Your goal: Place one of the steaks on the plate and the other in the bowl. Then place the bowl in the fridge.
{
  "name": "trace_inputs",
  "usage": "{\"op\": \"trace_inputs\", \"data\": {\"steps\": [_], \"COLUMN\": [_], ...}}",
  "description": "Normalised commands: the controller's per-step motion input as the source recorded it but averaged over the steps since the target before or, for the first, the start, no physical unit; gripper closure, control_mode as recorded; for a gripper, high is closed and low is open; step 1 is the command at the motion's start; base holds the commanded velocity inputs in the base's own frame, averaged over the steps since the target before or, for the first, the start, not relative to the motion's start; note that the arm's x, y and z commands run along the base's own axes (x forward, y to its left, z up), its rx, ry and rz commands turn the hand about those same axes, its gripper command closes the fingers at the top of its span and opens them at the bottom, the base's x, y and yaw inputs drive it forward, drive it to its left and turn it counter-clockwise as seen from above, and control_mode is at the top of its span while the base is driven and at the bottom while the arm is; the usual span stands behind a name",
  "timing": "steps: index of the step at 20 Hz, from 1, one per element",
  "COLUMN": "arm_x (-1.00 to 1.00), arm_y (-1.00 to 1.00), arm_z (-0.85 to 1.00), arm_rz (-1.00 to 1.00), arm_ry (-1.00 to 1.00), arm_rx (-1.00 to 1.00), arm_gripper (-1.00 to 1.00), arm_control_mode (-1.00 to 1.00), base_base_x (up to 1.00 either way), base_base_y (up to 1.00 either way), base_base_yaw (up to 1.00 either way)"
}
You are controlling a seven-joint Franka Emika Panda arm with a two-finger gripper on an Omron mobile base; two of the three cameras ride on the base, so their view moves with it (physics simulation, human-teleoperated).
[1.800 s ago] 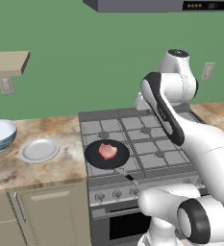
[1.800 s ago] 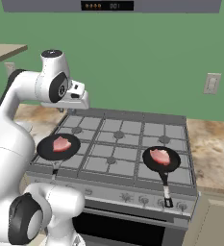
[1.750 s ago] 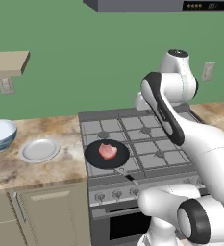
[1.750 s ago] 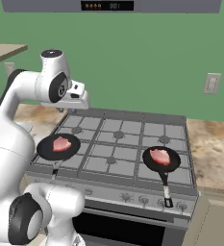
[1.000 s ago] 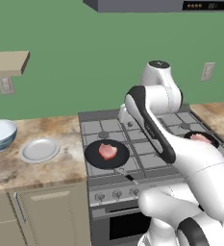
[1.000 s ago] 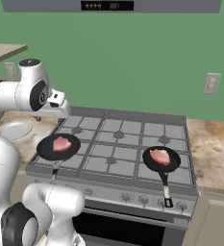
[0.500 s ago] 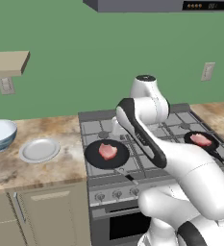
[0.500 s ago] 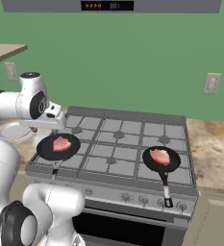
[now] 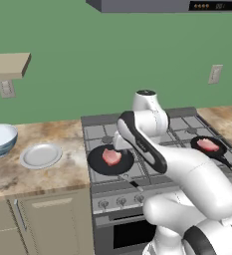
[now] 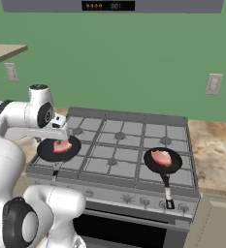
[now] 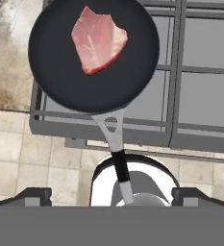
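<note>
The tool [image 11: 111, 194], jaws apart and empty, hangs over the left pan [image 11: 93, 55], lined up for the steak [image 11: 99, 39] at upper centre.

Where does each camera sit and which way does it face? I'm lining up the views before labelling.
Left base view: behind the arm's left, facing forward and down at the stove, bowl and plate; the arm rises lower right.
Right base view: behind the arm's right, facing the stove; the arm rises lower left.
Hand view: on the hand, looking down at the left pan; the open gripper shows at the bottom.
Shared: all three show that pan's steak; both base views show the right pan.
</note>
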Motion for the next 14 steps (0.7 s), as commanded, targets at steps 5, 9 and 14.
{"op": "trace_inputs", "data": {"steps": [5,9,14], "arm_x": [0.23,0.39,0.37], "arm_y": [0.0,0.0,0.0], "arm_z": [-0.38,-0.22,-0.22], "arm_rz": [0.02,0.0,0.0], "arm_ry": [0.07,0.01,0.01], "arm_rx": [0.07,0.08,0.02], "arm_gripper": [-1.0,-1.0,-1.0], "arm_control_mode": [-1.0,-1.0,-1.0], "base_base_x": [0.0,0.0,0.0], "base_base_y": [0.0,0.0,0.0], "base_base_yaw": [0.0,0.0,0.0]}}
